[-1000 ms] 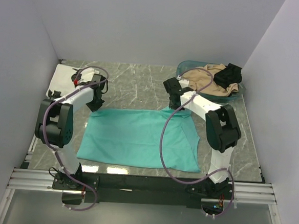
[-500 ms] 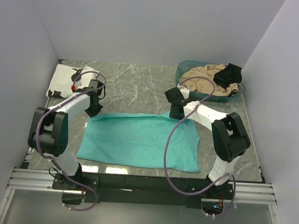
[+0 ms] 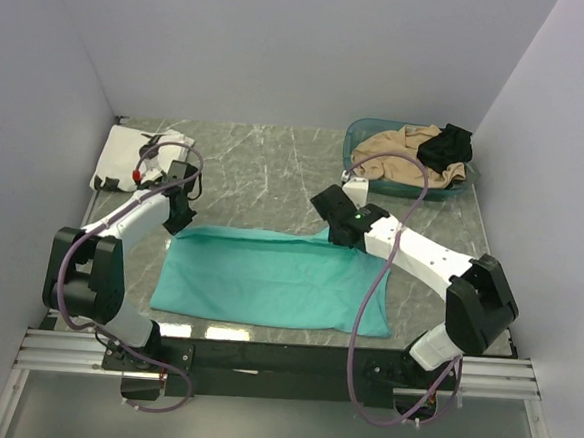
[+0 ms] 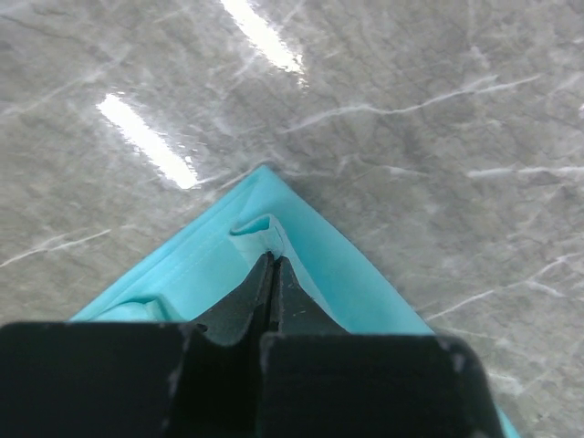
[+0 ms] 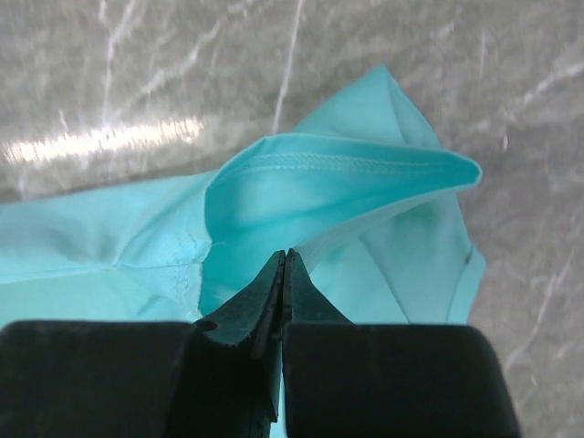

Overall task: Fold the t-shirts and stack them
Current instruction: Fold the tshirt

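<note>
On table [image 3: 266, 167], left gripper [image 4: 271, 269], right gripper [image 5: 283, 265] each clamped on teal t-shirt [image 3: 268, 277] far edge.

A teal basket [image 3: 351, 135] (far right corner) holds a tan garment [image 3: 392, 151] and a black garment [image 3: 447, 147].

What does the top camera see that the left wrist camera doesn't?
Only the top view shows the white t-shirt at the far left, the basket holding a tan garment and a black garment, plus the left arm and right arm. Only the left wrist view shows, up close, the left jaws shut on a little fold at a corner of the teal t-shirt. Both show that teal t-shirt and the marble table.
</note>
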`<state>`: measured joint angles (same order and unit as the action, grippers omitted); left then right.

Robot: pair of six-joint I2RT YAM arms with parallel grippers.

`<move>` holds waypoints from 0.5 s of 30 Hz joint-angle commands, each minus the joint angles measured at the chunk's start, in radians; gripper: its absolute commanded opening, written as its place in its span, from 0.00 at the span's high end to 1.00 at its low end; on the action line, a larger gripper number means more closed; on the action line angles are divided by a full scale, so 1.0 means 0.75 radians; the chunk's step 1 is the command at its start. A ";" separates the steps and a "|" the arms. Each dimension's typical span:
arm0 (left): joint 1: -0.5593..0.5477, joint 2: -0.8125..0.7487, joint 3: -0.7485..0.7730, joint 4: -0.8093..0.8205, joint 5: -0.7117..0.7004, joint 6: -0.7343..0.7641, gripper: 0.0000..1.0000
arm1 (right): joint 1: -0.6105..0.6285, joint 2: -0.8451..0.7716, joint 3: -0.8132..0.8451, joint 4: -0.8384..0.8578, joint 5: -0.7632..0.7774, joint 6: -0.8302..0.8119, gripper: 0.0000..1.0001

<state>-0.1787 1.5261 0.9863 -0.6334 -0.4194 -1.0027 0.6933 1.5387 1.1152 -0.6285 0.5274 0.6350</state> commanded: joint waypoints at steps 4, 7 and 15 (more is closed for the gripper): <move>-0.005 -0.086 -0.057 -0.015 -0.071 0.024 0.99 | 0.117 -0.104 -0.069 -0.179 0.095 0.202 1.00; -0.005 -0.090 -0.080 -0.025 -0.056 0.006 0.99 | 0.168 -0.111 -0.133 -0.211 0.097 0.290 1.00; -0.005 -0.171 -0.184 -0.076 -0.022 -0.078 0.90 | 0.294 -0.141 -0.268 -0.126 -0.109 0.342 0.99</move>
<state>-0.1795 1.4590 0.8730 -0.6621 -0.4370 -1.0241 0.8791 1.4860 0.9428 -0.7475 0.5114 0.8436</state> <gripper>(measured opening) 0.077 0.009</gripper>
